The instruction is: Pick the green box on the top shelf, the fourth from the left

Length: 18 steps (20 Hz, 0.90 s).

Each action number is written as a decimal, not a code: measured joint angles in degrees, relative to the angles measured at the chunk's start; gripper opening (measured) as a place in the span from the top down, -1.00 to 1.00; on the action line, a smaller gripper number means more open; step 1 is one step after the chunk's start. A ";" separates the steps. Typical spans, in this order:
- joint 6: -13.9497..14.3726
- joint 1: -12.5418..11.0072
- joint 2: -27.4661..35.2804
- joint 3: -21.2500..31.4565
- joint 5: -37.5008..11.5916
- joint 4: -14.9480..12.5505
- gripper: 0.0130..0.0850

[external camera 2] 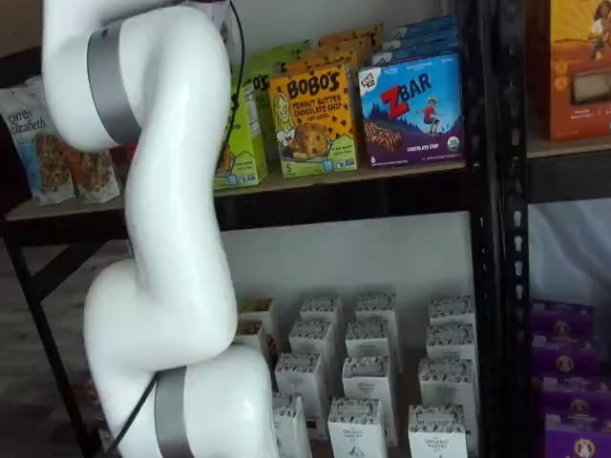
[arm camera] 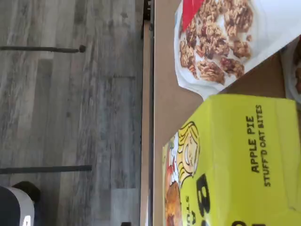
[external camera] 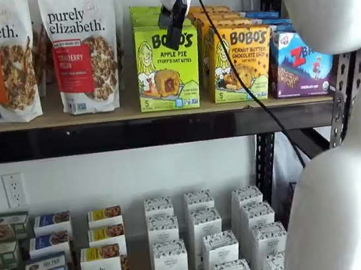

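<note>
The green box (external camera: pixel 167 67), lime-green and printed "BOBO'S Apple Pie", stands upright at the front edge of the top shelf (external camera: pixel 131 111), with more green boxes behind it. In a shelf view my gripper (external camera: pixel 174 17) hangs from above in front of the box's upper edge, black fingers pointing down and to the left, seen side-on with nothing in them. The wrist view shows the green box (arm camera: pixel 235 160) close by on the tan board (arm camera: pixel 164 94). In a shelf view my white arm covers most of the green box (external camera 2: pixel 243 143), and the gripper is hidden there.
Two Purely Elizabeth granola bags (external camera: pixel 82 48) stand left of the green box, one seen close (arm camera: pixel 221 42). A yellow-orange Bobo's box (external camera: pixel 240 60) stands just to its right, then a blue Z Bar box (external camera: pixel 301 66). Small white boxes (external camera: pixel 204 238) fill the lower shelf.
</note>
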 joint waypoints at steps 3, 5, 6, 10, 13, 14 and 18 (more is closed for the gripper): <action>0.30 0.36 0.32 -0.40 0.19 -0.65 -1.00; 0.44 0.52 0.54 -0.67 0.46 -0.95 -1.00; 0.53 0.62 0.74 -0.93 0.77 -1.18 -1.00; 0.78 0.93 1.34 -1.58 1.66 -1.74 -1.00; 0.80 0.96 1.26 -1.38 1.39 -1.72 -1.00; 0.81 0.99 1.25 -1.34 1.36 -1.72 -0.89; 0.82 1.02 1.20 -1.22 1.27 -1.69 -0.67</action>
